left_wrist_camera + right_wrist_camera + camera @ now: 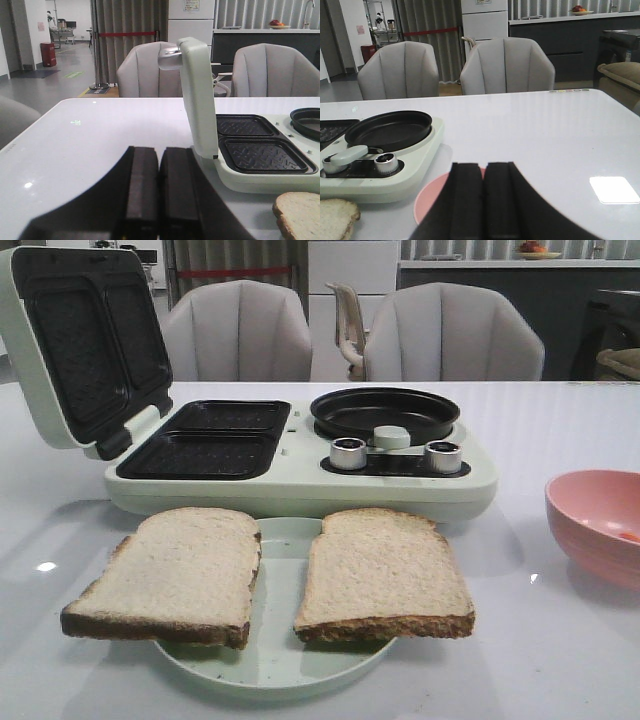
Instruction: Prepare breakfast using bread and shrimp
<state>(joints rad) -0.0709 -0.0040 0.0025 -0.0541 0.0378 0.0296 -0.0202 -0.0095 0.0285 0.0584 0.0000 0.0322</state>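
Two bread slices lie side by side on a pale green plate (pixel 285 570) at the table's front: the left slice (pixel 180 570) and the right slice (pixel 383 575). A corner of a slice shows in the left wrist view (pixel 300 220) and in the right wrist view (pixel 335 217). A pink bowl (pixel 598 522) stands at the right; a small orange bit (pixel 628 537), perhaps shrimp, shows inside it. My left gripper (pixel 159 155) is shut and empty, left of the breakfast maker. My right gripper (pixel 483 167) is shut and empty, over the pink bowl (pixel 427 200). Neither gripper shows in the front view.
The pale green breakfast maker (pixel 300 475) stands behind the plate. Its lid (pixel 80 340) is open and upright at the left, with two black grill wells (pixel 205 440) and a round black pan (pixel 385 412). Two silver knobs (pixel 348 453) face front. Grey chairs stand behind the table.
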